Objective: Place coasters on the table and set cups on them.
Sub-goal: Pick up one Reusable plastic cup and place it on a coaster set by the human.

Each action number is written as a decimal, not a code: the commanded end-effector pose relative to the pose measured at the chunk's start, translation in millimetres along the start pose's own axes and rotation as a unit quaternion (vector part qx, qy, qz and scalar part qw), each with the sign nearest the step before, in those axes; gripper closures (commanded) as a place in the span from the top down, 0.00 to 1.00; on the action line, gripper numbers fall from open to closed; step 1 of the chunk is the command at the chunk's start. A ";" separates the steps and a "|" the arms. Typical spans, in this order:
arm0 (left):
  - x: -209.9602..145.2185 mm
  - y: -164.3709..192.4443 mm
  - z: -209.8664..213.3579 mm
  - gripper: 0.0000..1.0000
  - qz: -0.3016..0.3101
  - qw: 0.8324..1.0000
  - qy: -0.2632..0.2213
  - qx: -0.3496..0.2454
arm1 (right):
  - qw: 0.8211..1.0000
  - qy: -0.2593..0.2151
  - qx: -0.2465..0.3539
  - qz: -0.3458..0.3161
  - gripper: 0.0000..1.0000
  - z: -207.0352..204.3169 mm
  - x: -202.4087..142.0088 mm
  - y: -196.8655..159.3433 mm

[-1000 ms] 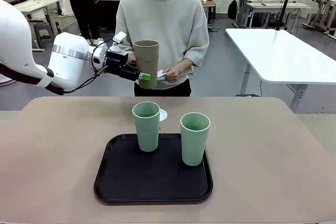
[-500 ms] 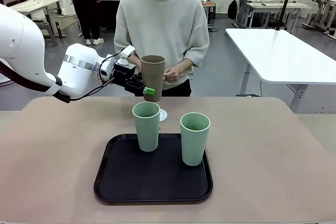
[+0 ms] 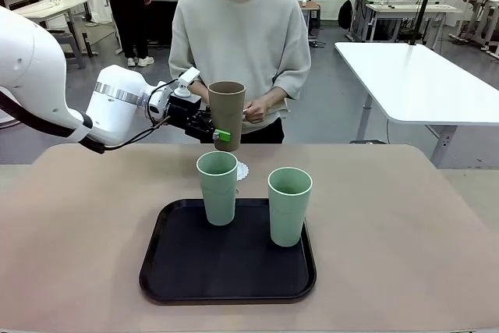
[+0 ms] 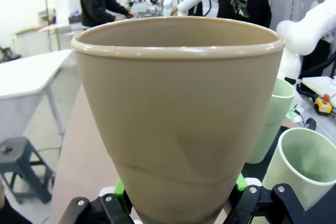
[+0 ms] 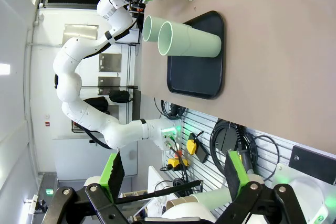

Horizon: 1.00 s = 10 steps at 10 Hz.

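the beige-tan table (image 3: 78, 232) spans the front view, and a black rounded-square tray (image 3: 226, 267) lies on its near middle. two pale mint green cups stand upright on the tray: the left mint cup (image 3: 217, 189) near the tray's far edge, and the right mint cup (image 3: 289, 207) beside it, a little nearer and not touching it. the brown cup (image 3: 227, 111) hangs upright in the air over the table's far side, higher than the mint cups, in front of the person's torso. the left gripper (image 3: 223, 133) reaches in from the left and is clamped on the brown cup's lower part, with a green pad on either side. in the left wrist view the cup's matte tapered wall and rounded rim rise from between the fingers. the right gripper (image 5: 175, 171) has its jaws spread wide with nothing between them, well apart from the cups. one white scalloped coaster (image 3: 242, 170) lies flat on the table just behind the left mint cup, partly hidden by it and lower than the held cup's base
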<state>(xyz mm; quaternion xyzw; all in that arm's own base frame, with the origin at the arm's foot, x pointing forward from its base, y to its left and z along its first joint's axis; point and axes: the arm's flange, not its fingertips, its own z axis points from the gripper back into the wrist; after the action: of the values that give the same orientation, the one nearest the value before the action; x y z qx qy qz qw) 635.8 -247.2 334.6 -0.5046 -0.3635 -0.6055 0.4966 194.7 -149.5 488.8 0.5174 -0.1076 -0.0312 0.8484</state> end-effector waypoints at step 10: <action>-33.2 10.2 -6.0 0.82 -0.065 0.998 -0.024 0.010 | 1.000 0.001 0.004 0.001 1.00 0.1 0.0 -0.1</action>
<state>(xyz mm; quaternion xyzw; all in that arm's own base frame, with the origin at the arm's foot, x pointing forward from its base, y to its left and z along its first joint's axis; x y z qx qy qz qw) 637.8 -244.0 303.4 -0.4915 -0.3920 -0.6239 0.4642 194.8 -149.5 488.8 0.5174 -0.1076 -0.0312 0.8484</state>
